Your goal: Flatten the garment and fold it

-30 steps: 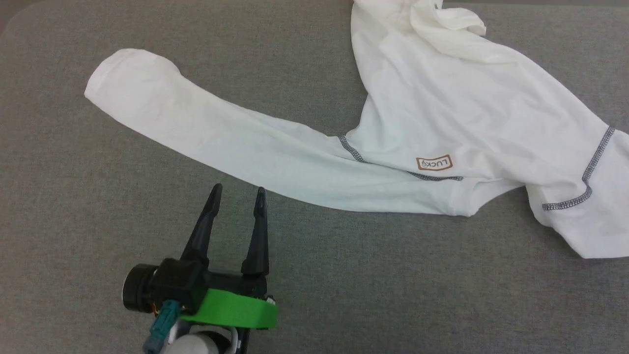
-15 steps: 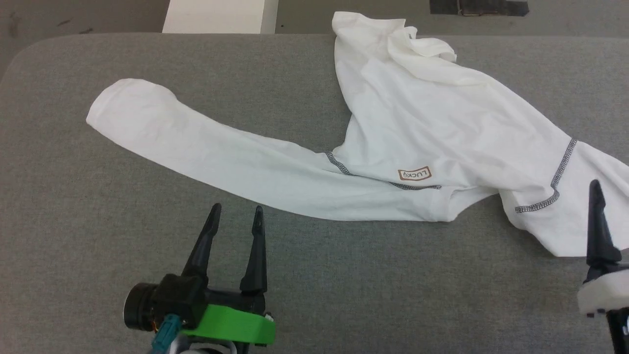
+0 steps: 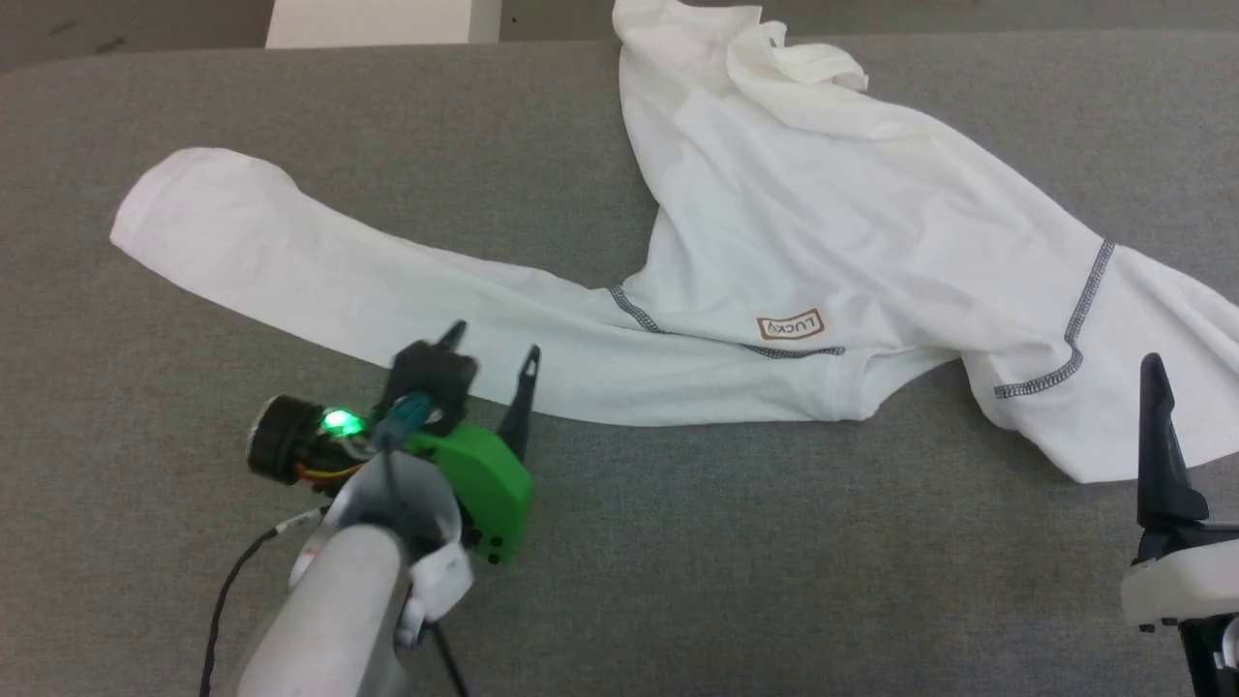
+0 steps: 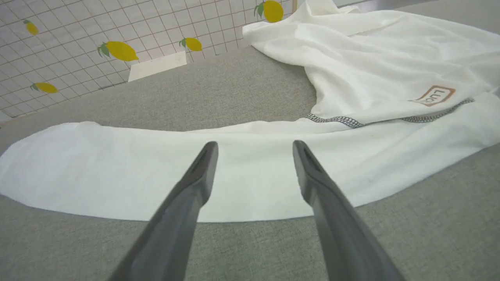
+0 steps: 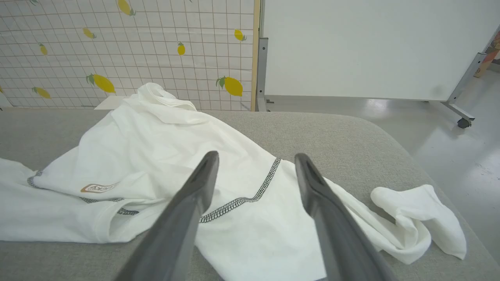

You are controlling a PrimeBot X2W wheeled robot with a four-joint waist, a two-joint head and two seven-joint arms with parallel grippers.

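The garment (image 3: pixel 823 213), a white long-sleeved shirt with dark zigzag seams and a small brown-bordered chest patch (image 3: pixel 791 326), lies rumpled on the grey table (image 3: pixel 678 561). One sleeve (image 3: pixel 290 261) stretches flat to the left. The other sleeve (image 5: pixel 422 218) is bunched near the table's right edge. My left gripper (image 3: pixel 492 347) is open, tilted down, with its tips over that flat sleeve's near edge (image 4: pixel 234 210); nothing is between its fingers. My right gripper (image 5: pixel 256 157) is open and empty, just short of the shirt's right shoulder seam (image 5: pixel 250 199); one of its fingers (image 3: pixel 1157 445) shows at the lower right.
The table's far edge (image 3: pixel 542 44) and rounded right edge (image 5: pixel 410 148) drop to a pale floor. Beyond stand a tiled wall with lemons (image 5: pixel 117 47), a wheeled white board (image 5: pixel 371 47) and a white slab (image 3: pixel 377 19). Bare grey table lies in front of the shirt.
The head camera has shifted. My left arm has reached forward and tipped down, bringing its open fingertips from bare table onto the sleeve's near edge. A right finger has come into view.
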